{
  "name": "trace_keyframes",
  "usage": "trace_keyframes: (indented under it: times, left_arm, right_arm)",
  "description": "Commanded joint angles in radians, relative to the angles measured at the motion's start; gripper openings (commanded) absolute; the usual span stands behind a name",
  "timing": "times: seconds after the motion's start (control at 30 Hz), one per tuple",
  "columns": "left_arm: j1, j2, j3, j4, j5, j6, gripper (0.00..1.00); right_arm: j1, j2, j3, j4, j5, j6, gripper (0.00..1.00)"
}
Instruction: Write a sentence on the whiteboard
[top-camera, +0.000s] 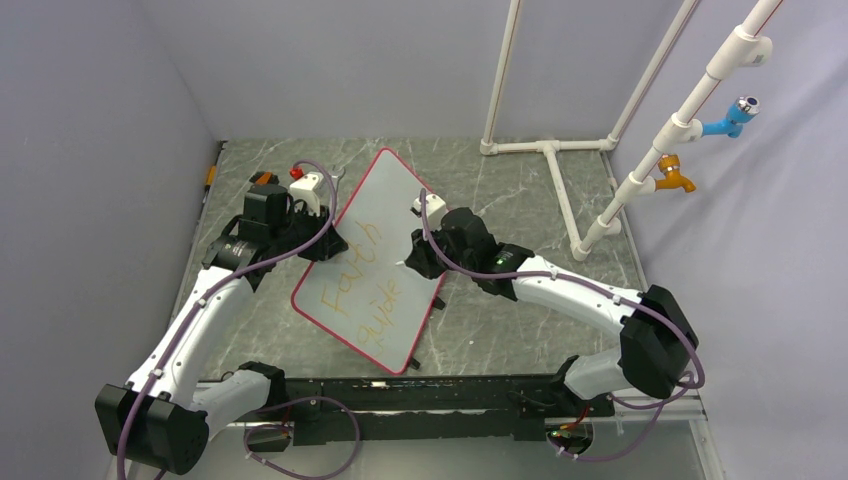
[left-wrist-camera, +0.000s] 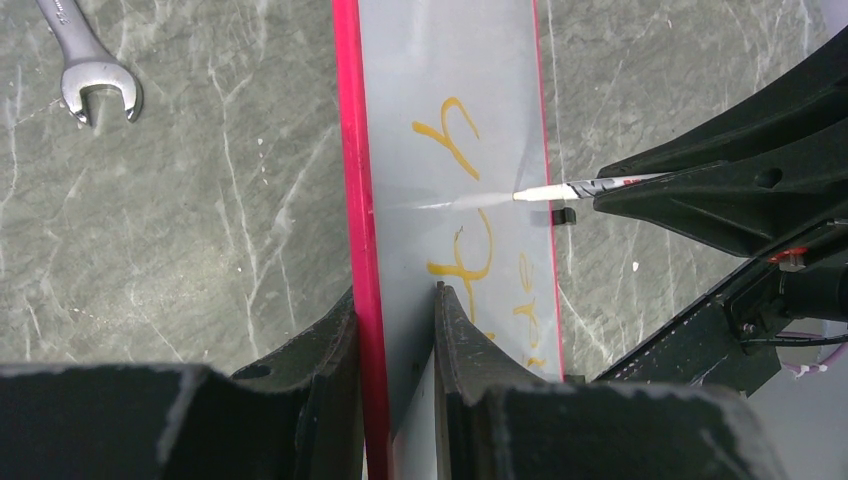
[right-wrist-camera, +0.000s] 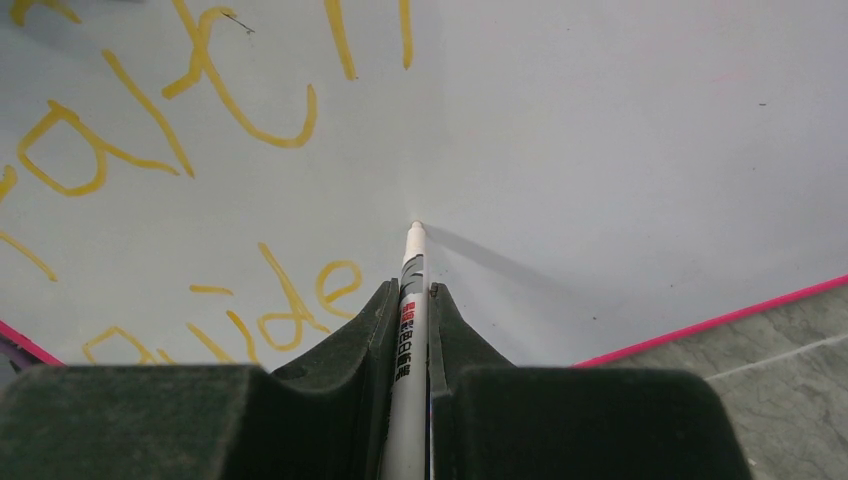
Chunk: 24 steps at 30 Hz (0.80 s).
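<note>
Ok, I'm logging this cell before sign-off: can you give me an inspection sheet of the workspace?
Surface: grey marbled table.
Job's things: board askew; yellow writing reads "Faith guide".
Clutter: wrench on the table beside the board.
Grippers: left tool shut on the board's red rim; right tool shut on marker, tip at the board.
Cables: purple cables along both arms, looping near bases.
Surroundings: white pipe frame, blue tap, orange tap, grey walls.

Light is being reflected softly by the smooth, glossy whiteboard (top-camera: 385, 215), edged in red plastic-looking rim (left-wrist-camera: 352, 150). The marble-patterned table (top-camera: 500, 190) is being seen as matt, the wrench (left-wrist-camera: 85, 70) at ten o'clock as bright metal, the marker (right-wrist-camera: 411, 300) as smooth plastic.
</note>
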Motion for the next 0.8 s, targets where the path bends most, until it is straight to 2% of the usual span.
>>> trace_keyframes:
  times: [0.0, 0.43, 0.77]
  left_arm:
    - [0.001, -0.015, -0.007, 0.033, -0.106, 0.123, 0.00]
    - [0.002, -0.012, -0.006, 0.033, -0.107, 0.123, 0.00]
    - [0.001, -0.008, -0.006, 0.030, -0.110, 0.123, 0.00]
  right_arm:
    - [-0.003, 0.026, 0.040, 0.055, -0.040, 0.006, 0.00]
    - [-0.001, 0.026, -0.008, 0.056, -0.131, 0.000, 0.00]
    - [0.014, -0.001, -0.065, 0.054, -0.143, 0.000, 0.00]
